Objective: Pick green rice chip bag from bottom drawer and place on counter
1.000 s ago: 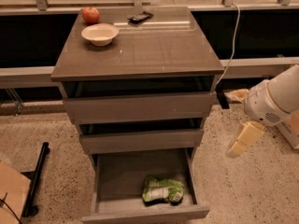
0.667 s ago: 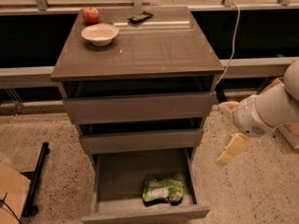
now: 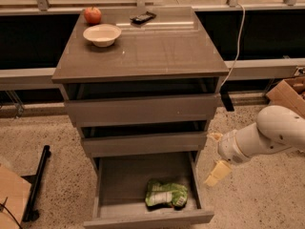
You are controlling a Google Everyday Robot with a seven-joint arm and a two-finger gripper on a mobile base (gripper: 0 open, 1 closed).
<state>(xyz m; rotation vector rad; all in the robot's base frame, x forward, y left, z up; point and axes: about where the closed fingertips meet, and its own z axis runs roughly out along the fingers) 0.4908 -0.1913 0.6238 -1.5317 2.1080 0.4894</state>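
The green rice chip bag (image 3: 166, 194) lies flat near the front of the pulled-out bottom drawer (image 3: 147, 218). The gripper (image 3: 211, 159) hangs just right of that drawer, jaws apart and empty, probably ready to reach in.

You have three drawers in the cabinet, and the bottom drawer (image 3: 124, 180) holds one green rice chip bag (image 3: 165, 193). On the tabletop (image 3: 157, 51) you can count one white bowl (image 3: 102, 34), one red apple (image 3: 92, 15) and one small dark flat object (image 3: 143, 17). There is one claw (image 3: 215, 155), just right of the bottom drawer and above the floor, its two pale fingers spread apart. You also have two cardboard boxes, a right box (image 3: 287, 92) and a left box (image 3: 12, 197), and one white cable (image 3: 238, 42).
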